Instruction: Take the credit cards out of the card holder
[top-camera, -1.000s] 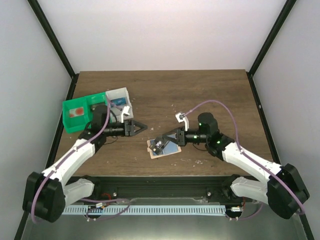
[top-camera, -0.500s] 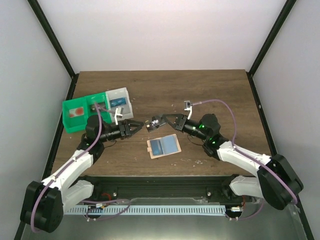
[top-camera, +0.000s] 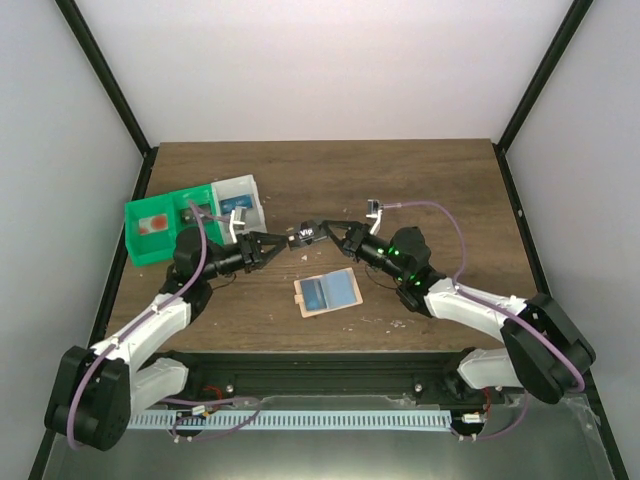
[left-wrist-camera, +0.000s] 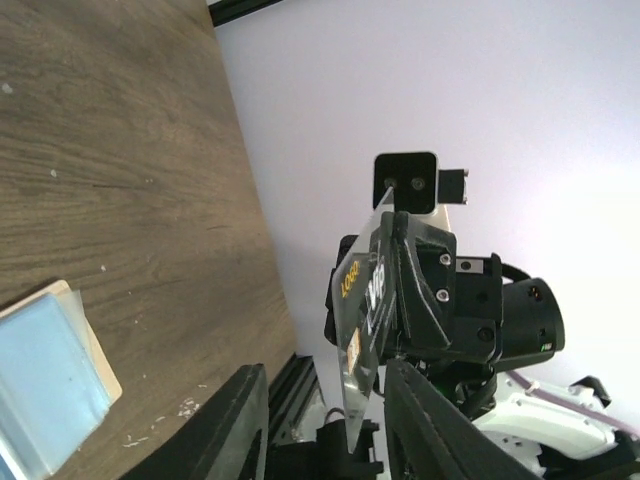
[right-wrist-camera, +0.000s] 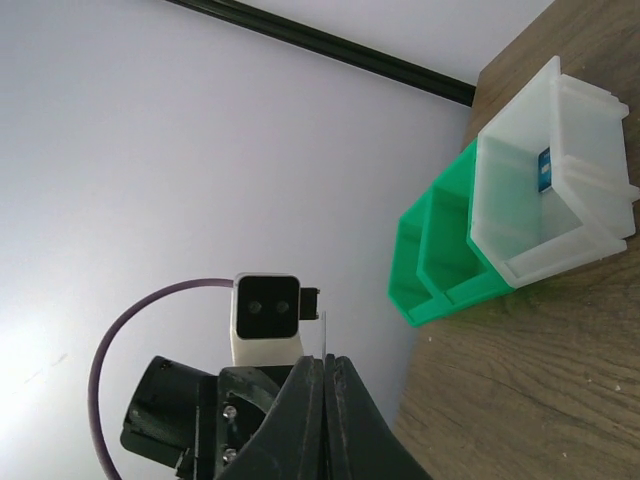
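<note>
Card (top-camera: 304, 236) — thin, stiff, glossy dark rectangle with white print; raised above the table (top-camera: 420, 180), clamped at its 3 o'clock end in the right gripper (top-camera: 318, 233), pads pressed together on it. Left gripper (top-camera: 275, 246) at 9 o'clock of card, fingers (left-wrist-camera: 240, 430) parted either side of the free edge; contact not discernible. Holder (top-camera: 326, 292) — flat tan sleeve with blue panel, lying on wood-grain top at 5 o'clock of card, apart from both arms. Green bin (top-camera: 150, 228) and white bin (top-camera: 240, 195), moulded plastic, side by side at 10 o'clock.
</note>
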